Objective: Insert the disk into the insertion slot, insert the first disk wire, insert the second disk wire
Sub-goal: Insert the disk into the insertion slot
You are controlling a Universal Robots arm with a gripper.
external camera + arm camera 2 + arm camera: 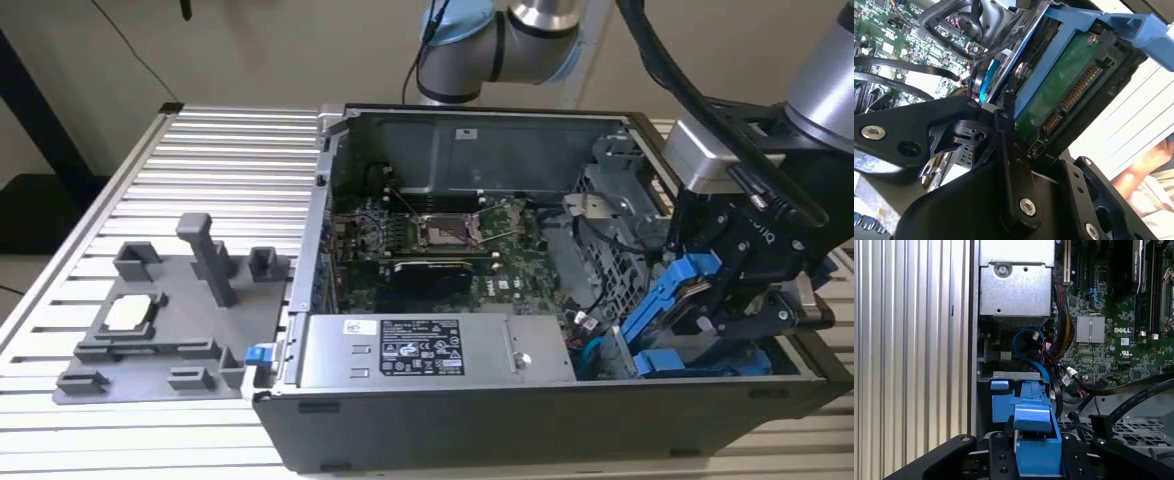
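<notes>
**Blue carrier [1035, 417] tilted over the cage [1139, 430]: jams and snagged wires are the risks**

Clenched on the disk [1064, 85], the hand [1037, 456] has a black finger on either side of the carrier. The second wrist view shows the disk's green underside and its connector row, bare and facing outward. In the exterior view the disk hangs steeply tilted at the case's right-hand end. Its low end is down by the slot [674, 368] and its high end is up under the hand, so it is not seated.

That tilt looks like the main hazard. The slot seems barely wider than the carrier, so a skewed entry would likely wedge a blue rail against the sheet metal. Pushing harder could then make the disk slip in the hand. More blue plastic lies in the cage just alongside; I cannot tell whether it is a second carrier, but catching on it would stop the disk short.

Close behind, a blue cable [1029, 342] loops up and black cables [1134, 395] cross near the cage. I judge that either could be pinched under the disk or dragged by the fingers. The exposed connector could also be scraped on the cage edge.

Farther off, the power-supply box [427, 350] and motherboard [441, 235] sit well apart from the hand, as does the ribbed counter [227, 160].
</notes>
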